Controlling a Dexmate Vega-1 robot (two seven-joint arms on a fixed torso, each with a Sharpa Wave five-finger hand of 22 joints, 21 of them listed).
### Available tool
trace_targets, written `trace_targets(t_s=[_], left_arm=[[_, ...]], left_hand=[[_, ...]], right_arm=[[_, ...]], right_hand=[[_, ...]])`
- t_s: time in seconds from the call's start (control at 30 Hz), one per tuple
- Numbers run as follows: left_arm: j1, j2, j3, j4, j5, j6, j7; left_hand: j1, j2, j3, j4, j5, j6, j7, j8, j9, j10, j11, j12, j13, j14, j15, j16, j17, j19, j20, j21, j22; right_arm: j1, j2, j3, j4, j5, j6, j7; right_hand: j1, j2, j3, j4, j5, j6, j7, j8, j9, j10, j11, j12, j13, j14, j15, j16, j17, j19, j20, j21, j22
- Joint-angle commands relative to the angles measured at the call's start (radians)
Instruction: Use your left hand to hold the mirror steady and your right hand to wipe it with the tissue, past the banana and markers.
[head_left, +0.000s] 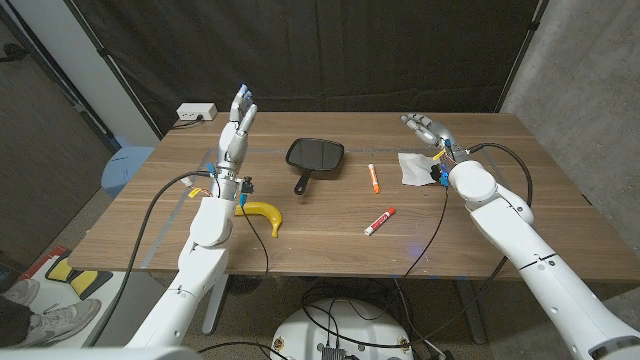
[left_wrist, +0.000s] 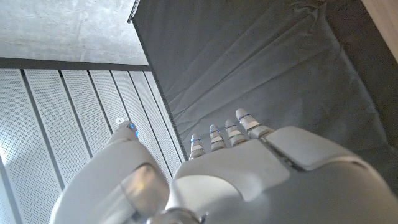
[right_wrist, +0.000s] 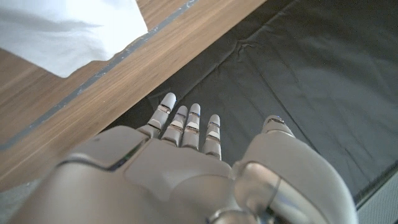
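A black hand mirror (head_left: 315, 154) lies on the wooden table (head_left: 330, 245) at the middle back, its handle toward me. A yellow banana (head_left: 265, 215) lies near my left forearm. Two orange-red markers (head_left: 372, 178) (head_left: 379, 221) lie right of the mirror. The white tissue (head_left: 415, 168) (right_wrist: 68, 28) lies at the right, just before my right hand (head_left: 427, 129) (right_wrist: 186, 168). That hand is open, raised above the table's far right, fingers stretched and holding nothing. My left hand (head_left: 238, 125) (left_wrist: 236, 168) is open too, raised with fingers pointing up, left of the mirror.
A white power strip (head_left: 196, 112) sits at the table's back left corner. A black curtain (head_left: 300, 50) hangs behind the table. Black cables (head_left: 505, 165) run along both arms. A blue stool (head_left: 125, 165) stands left of the table.
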Motion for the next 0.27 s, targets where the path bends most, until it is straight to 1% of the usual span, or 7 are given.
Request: trace_targets(t_s=[0.03,0.07,0.17,0.2,0.27], left_arm=[[0.011,0.066,0.008,0.048,-0.129,-0.047,-0.082],[0.012,0.065,0.009,0.055,-0.138,-0.043,-0.087],[0.014,0.060,0.011,0.075,-0.169,-0.030,-0.111],[0.016,0.058,0.011,0.077,-0.177,-0.022,-0.116],[0.023,0.060,0.007,0.073,-0.190,-0.006,-0.129]], left_hand=[[0.004,0.001,0.003,-0.007,0.008,0.008,-0.004,-0.003,0.004,0.003,-0.003,-0.005,0.002,0.000,-0.012,-0.002,0.003,-0.013,-0.013,-0.006,0.002],[0.004,0.002,0.003,-0.007,0.008,0.008,-0.003,-0.004,0.004,0.001,-0.003,-0.006,0.002,-0.001,-0.011,-0.002,0.003,-0.014,-0.014,-0.007,0.002],[0.004,0.004,0.003,-0.006,0.009,0.008,0.005,-0.008,0.004,-0.002,-0.002,-0.011,0.002,-0.005,-0.012,-0.006,0.003,-0.023,-0.015,-0.012,0.003],[0.004,0.005,0.002,-0.006,0.010,0.005,0.010,-0.010,0.004,-0.004,-0.001,-0.013,0.002,-0.005,-0.011,-0.007,0.003,-0.024,-0.014,-0.013,0.003],[0.004,0.005,0.002,-0.005,0.010,0.003,0.012,-0.012,0.004,-0.005,-0.001,-0.014,0.002,-0.006,-0.011,-0.007,0.003,-0.025,-0.014,-0.014,0.003]], right_arm=[[-0.078,0.071,0.029,-0.054,0.047,0.054,-0.096],[-0.081,0.064,0.025,-0.059,0.044,0.056,-0.090],[-0.086,0.068,0.016,-0.065,0.043,0.066,-0.096],[-0.086,0.073,0.013,-0.066,0.041,0.067,-0.105],[-0.086,0.077,0.009,-0.066,0.039,0.083,-0.113]], right_hand=[[-0.007,0.003,-0.002,-0.009,-0.003,-0.007,-0.004,0.004,-0.002,-0.008,-0.001,0.005,0.000,-0.023,0.004,0.000,-0.018,-0.036,0.021,-0.022,0.000],[-0.008,0.004,-0.002,-0.010,-0.003,-0.008,-0.004,0.004,-0.002,-0.009,-0.002,0.005,0.000,-0.024,0.005,0.001,-0.019,-0.037,0.026,-0.023,0.000],[-0.008,0.004,-0.002,-0.011,-0.004,-0.009,-0.005,0.004,-0.002,-0.011,-0.004,0.005,0.000,-0.025,0.006,0.002,-0.023,-0.038,0.034,-0.026,0.001],[-0.008,0.004,-0.002,-0.012,-0.004,-0.010,-0.005,0.003,-0.002,-0.013,-0.003,0.005,0.000,-0.026,0.006,0.003,-0.024,-0.038,0.039,-0.027,0.001],[-0.009,0.005,-0.003,-0.013,-0.004,-0.010,-0.005,0.004,-0.002,-0.013,-0.002,0.006,-0.001,-0.026,0.009,0.004,-0.026,-0.038,0.044,-0.029,0.001]])
